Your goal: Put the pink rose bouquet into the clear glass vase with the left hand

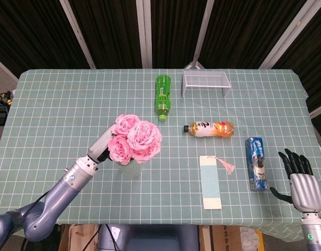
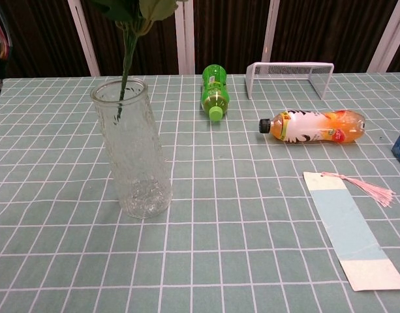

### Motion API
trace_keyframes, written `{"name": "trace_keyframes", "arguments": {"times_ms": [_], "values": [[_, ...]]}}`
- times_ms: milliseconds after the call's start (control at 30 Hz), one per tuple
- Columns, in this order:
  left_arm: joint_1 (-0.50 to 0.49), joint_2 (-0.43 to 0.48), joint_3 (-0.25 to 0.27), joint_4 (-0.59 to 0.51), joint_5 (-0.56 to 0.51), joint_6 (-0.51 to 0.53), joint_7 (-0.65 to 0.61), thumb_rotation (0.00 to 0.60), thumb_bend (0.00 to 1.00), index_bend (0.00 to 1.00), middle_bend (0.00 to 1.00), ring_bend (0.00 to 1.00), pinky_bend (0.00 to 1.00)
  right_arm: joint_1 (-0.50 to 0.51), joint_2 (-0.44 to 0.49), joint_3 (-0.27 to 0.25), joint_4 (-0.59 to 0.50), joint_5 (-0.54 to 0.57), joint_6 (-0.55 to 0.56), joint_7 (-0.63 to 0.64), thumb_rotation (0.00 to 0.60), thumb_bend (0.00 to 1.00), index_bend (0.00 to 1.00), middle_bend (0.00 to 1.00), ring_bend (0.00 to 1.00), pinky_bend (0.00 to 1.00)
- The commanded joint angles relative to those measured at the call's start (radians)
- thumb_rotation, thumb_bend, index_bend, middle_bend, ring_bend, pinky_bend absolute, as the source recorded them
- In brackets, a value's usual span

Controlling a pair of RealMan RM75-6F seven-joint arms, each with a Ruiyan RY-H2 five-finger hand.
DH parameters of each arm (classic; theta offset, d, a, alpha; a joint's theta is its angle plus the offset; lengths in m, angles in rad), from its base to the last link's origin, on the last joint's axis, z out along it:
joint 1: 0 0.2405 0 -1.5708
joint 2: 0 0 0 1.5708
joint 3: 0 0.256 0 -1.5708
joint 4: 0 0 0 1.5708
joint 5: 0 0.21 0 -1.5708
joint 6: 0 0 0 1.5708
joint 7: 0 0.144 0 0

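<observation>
The pink rose bouquet (image 1: 135, 139) hangs right over the clear glass vase (image 1: 130, 168), covering most of it in the head view. My left hand (image 1: 100, 151) grips the bouquet from its left side, just under the blooms. In the chest view the green stem (image 2: 126, 62) comes down into the mouth of the upright vase (image 2: 132, 153), and its tip shows a short way below the rim. My right hand (image 1: 298, 175) stays near the table's front right edge, fingers spread, holding nothing.
A green bottle (image 1: 162, 95) and a wire rack (image 1: 206, 82) lie at the back. An orange drink bottle (image 1: 210, 128) lies right of the vase. A pale blue bookmark (image 1: 210, 181) and a blue packet (image 1: 256, 162) sit at the front right.
</observation>
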Motion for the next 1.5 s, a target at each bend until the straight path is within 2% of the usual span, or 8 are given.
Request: {"name": "trace_keyframes", "arguments": {"times_ms": [33, 367, 533, 767, 1200, 1500], "values": [[0.000, -0.033, 0.032, 0.044, 0.036, 0.014, -0.008, 0.600, 0.53, 0.47, 0.51, 0.30, 0.29, 0.000, -0.001, -0.001, 0.001, -0.002, 0.000, 0.000, 0.600, 0.19, 0.09, 0.04, 0.00, 0.00], [0.006, -0.081, 0.092, 0.125, 0.096, 0.033, -0.044, 0.600, 0.53, 0.47, 0.50, 0.30, 0.28, 0.000, -0.003, 0.000, 0.001, -0.003, 0.002, -0.004, 0.600, 0.19, 0.09, 0.04, 0.00, 0.00], [0.014, -0.060, 0.127, 0.138, 0.115, 0.016, -0.085, 0.600, 0.53, 0.45, 0.48, 0.27, 0.27, -0.002, -0.004, 0.000, 0.000, -0.005, 0.007, -0.004, 0.600, 0.19, 0.09, 0.04, 0.00, 0.00], [0.014, -0.041, 0.147, 0.155, 0.127, 0.001, -0.133, 0.600, 0.52, 0.44, 0.46, 0.24, 0.26, -0.003, -0.006, 0.003, -0.001, -0.002, 0.011, -0.006, 0.600, 0.19, 0.09, 0.04, 0.00, 0.00], [-0.025, 0.074, 0.175, 0.147, 0.168, -0.118, -0.332, 0.600, 0.32, 0.19, 0.17, 0.03, 0.07, -0.001, -0.016, 0.004, 0.002, -0.002, 0.011, -0.014, 0.600, 0.19, 0.09, 0.04, 0.00, 0.00], [-0.030, 0.150, 0.193, 0.142, 0.204, -0.126, -0.375, 0.600, 0.24, 0.15, 0.12, 0.00, 0.03, -0.001, -0.020, 0.005, 0.001, -0.002, 0.011, -0.019, 0.600, 0.19, 0.09, 0.04, 0.00, 0.00]]}}
